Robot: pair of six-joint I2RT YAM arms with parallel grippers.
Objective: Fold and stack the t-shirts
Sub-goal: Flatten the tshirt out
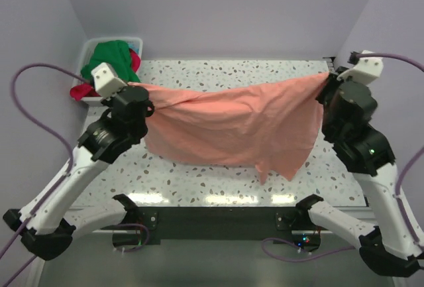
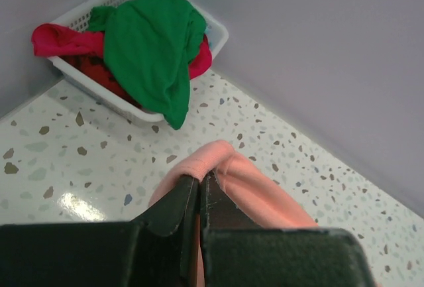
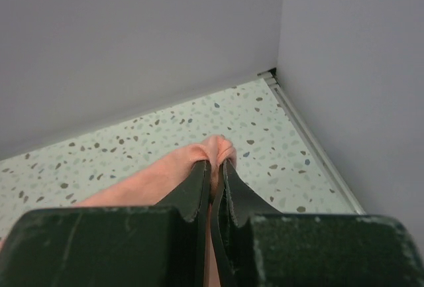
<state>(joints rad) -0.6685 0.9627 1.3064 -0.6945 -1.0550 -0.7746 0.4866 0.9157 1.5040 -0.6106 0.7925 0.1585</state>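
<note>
A salmon-pink t-shirt (image 1: 232, 118) hangs stretched in the air between my two arms, its lower edge drooping toward the table. My left gripper (image 1: 147, 106) is shut on its left end; in the left wrist view the pink cloth (image 2: 228, 168) bunches over the closed fingertips (image 2: 189, 187). My right gripper (image 1: 326, 85) is shut on the right end, and pink cloth (image 3: 212, 149) pokes out past its tips (image 3: 215, 166). A bright green t-shirt (image 1: 112, 58) and a red-magenta t-shirt (image 1: 82, 90) lie crumpled in the tub at the back left.
A white plastic tub (image 1: 89, 45) stands in the back left corner against the walls; in the left wrist view the tub (image 2: 215, 32) is ahead of the gripper. The speckled table (image 1: 218, 181) is walled on three sides. A metal strip (image 3: 311, 141) edges its right side.
</note>
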